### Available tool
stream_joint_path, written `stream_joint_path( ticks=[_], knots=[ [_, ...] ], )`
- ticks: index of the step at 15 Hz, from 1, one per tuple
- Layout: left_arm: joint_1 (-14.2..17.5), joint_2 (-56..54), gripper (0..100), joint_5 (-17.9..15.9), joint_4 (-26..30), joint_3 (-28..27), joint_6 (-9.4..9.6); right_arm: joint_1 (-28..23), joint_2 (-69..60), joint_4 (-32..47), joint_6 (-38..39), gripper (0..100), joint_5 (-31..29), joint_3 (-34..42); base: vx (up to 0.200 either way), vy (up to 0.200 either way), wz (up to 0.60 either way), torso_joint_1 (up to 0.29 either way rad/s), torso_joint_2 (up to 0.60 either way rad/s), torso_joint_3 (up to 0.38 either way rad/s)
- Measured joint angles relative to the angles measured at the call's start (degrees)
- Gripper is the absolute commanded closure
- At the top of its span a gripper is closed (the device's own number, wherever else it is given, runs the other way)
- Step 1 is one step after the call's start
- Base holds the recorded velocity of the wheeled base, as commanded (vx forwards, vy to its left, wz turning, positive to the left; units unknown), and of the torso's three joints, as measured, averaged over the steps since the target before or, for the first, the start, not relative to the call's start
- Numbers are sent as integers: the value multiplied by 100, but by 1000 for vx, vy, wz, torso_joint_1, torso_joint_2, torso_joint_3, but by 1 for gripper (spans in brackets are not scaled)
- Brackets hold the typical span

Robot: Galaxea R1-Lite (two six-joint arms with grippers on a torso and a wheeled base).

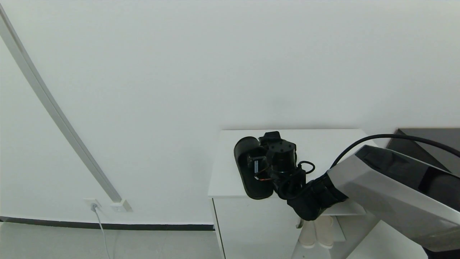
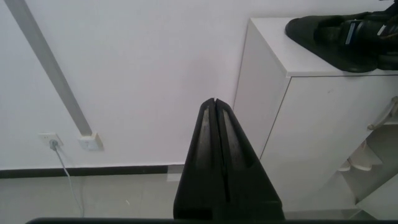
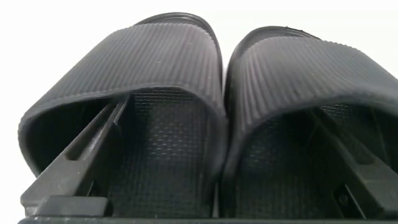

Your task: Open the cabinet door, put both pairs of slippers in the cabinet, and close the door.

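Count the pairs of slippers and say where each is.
2. The black pair is at the top of the cabinet, by the right gripper; the white pair sits inside it, lower down.

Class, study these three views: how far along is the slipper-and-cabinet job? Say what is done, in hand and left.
Done: the cabinet stands open, with the pale slippers on a shelf inside. In hand: nothing yet; the right gripper is closing on the black slippers on the cabinet top; the left gripper is shut and empty. Left: place the black pair inside and close the door.
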Motion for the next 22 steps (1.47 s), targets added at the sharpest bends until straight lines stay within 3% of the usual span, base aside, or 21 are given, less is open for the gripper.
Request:
stream_joint_path(
  ticks=[7,11,16,22],
  knots=[
    [0,0,100,0,0,0,-2,-34,-22,16,44,100,9,20,0,0,0,0,0,0],
    [0,0,100,-1,0,-1,-2,-20,-453,46,44,100,50,406,0,0,0,0,0,0],
    [0,0,100,-4,-2,0,0,74,-1612,13,85,100,356,1569,0,0,0,0,0,0],
    [0,0,100,-1,0,0,22,372,-3393,17,123,100,931,3499,0,0,0,0,0,0]
  ],
)
